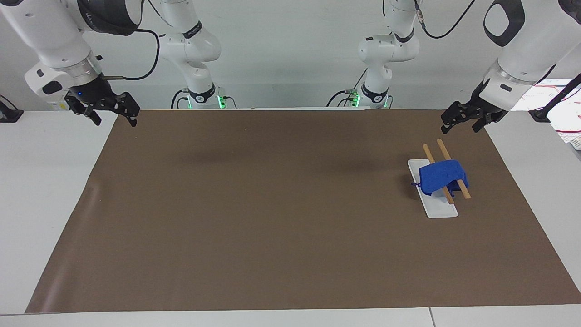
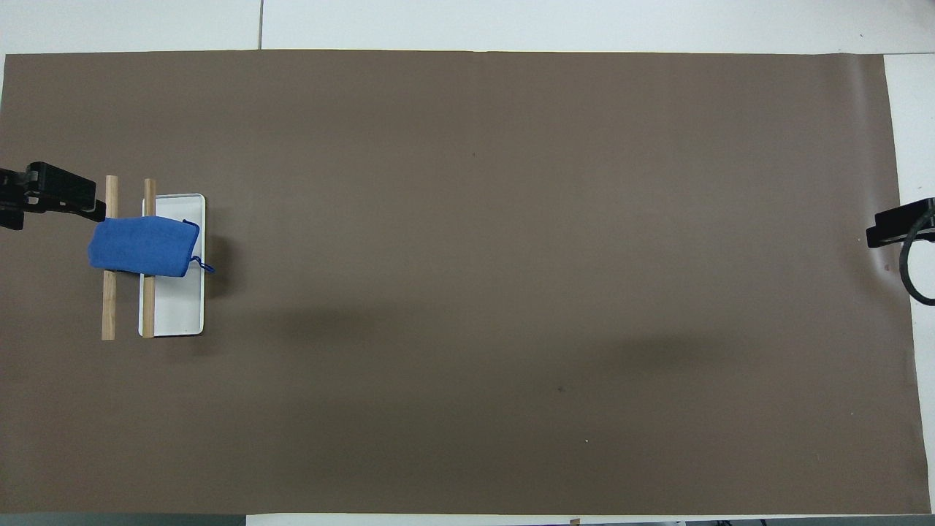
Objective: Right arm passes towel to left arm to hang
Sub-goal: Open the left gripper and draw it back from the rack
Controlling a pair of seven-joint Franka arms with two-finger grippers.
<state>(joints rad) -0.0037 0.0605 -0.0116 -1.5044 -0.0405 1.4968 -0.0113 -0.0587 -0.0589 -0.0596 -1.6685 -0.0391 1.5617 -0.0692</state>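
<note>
The blue towel [image 1: 442,176] [image 2: 142,245] hangs folded over two wooden rods [image 1: 429,152] [image 2: 109,307] of a small rack with a white base [image 1: 440,210] [image 2: 175,307], toward the left arm's end of the table. Its thin loop dangles at one corner. My left gripper [image 1: 459,126] [image 2: 64,199] is open and holds nothing. It hovers over the mat's edge beside the rack, clear of the towel. At the right arm's end of the table, my right gripper [image 1: 115,119] [image 2: 887,232] is raised over the mat's edge, open and holding nothing, a small blue light on it.
A brown mat [image 1: 272,204] covers most of the white table [image 1: 50,190]. Papers and a black cable [image 1: 556,102] lie off the mat at the left arm's end. The two arm bases [image 1: 204,97] stand at the table's edge.
</note>
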